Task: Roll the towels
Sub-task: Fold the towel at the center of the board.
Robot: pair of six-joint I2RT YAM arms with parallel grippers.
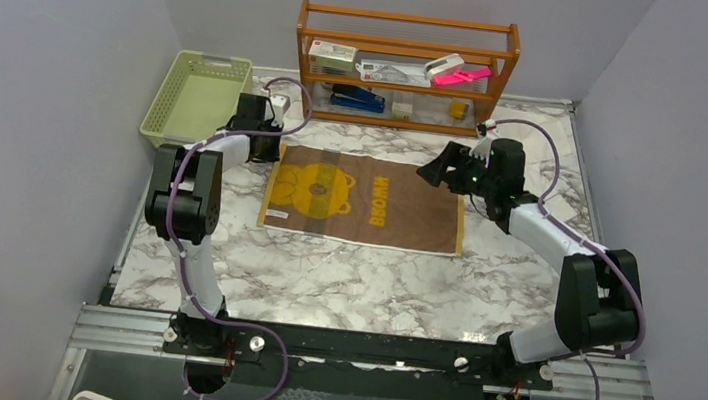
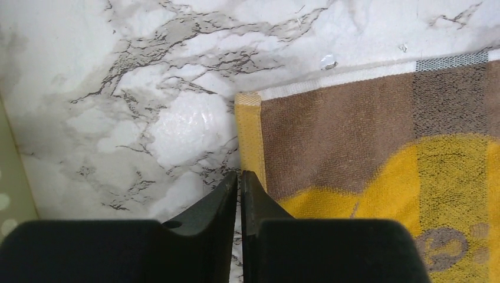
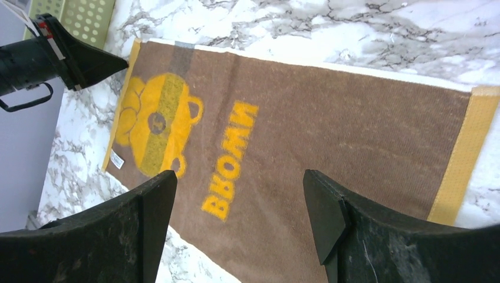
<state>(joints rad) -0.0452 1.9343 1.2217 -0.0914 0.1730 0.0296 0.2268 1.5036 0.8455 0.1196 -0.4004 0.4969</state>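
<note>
Bases of both arms sat at the near edge of the marble table (image 1: 321,277), and just beyond them the brown-and-yellow towel (image 1: 380,203) lay flat, its long axis running left to right between the two claws. The left gripper (image 2: 240,175) stood at the towel's far-left corner, right over the yellow hem (image 2: 250,141), so the cloth stretched away to its right; that arm looked the better placed to begin a roll along the length. Its jaws stood almost together with only a slit between them, and whether they had pinched the hem could not be told, since the cloth lay unpuckered. The right gripper (image 3: 239,177) hung above the opposite end, jaws spread wide and holding nothing. Only the left wrist view showed that slit; the overhead view hid it behind the wrist, while of the two wrist views the right alone took in nearly the whole towel. Farther back stood a green basket (image 1: 196,96) and a wooden shelf (image 1: 406,65); only this one towel was in sight
</note>
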